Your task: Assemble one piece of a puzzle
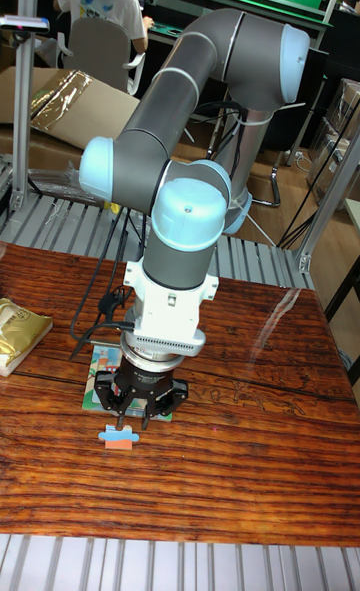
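While the arm hangs over the table (250, 471):
gripper (133, 419): fingers' spread, cannot tell
puzzle piece (119, 436): at its 6 o'clock
puzzle board (99, 371): beneath gripper

tall fixed view | front, raised, angled down | near table (250, 471)
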You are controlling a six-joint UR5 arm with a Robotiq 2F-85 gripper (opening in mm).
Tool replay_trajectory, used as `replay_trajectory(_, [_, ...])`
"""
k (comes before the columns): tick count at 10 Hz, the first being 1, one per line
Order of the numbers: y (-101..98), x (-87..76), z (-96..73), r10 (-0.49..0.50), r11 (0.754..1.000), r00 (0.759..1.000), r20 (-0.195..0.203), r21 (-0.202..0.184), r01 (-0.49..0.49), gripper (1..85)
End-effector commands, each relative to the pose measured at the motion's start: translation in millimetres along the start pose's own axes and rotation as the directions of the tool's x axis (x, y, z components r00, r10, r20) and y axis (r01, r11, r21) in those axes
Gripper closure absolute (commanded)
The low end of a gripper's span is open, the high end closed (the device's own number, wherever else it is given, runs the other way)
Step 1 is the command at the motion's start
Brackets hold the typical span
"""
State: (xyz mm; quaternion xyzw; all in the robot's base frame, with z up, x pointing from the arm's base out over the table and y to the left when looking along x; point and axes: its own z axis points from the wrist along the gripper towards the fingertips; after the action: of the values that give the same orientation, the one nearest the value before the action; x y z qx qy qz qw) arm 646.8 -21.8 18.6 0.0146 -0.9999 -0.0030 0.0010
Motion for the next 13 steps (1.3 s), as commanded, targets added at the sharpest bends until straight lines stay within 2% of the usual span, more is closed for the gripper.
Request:
replay_trajectory(1, [-7.1,4.3,-1.0,0.009,1.0,1.0,-0.016,0.021,-0.009,58.3])
replay_trajectory(2, [-6.9,8.7,-1.1,-0.001,1.0,0.999,-0.033,0.021,0.002,59.0])
replay_trajectory(4, [-0.4,0.9,-0.9,-0.024,1.0,1.0,-0.003,-0.004,0.024,59.0])
replay_trajectory(6, [-0.9,-3.0,-0.9,-0.035,0.999,0.999,0.012,-0.002,0.035,59.0])
replay_trajectory(13, [-2.5,-3.0,-0.9,-0.027,1.0,1.0,0.012,0.004,0.027,60.3])
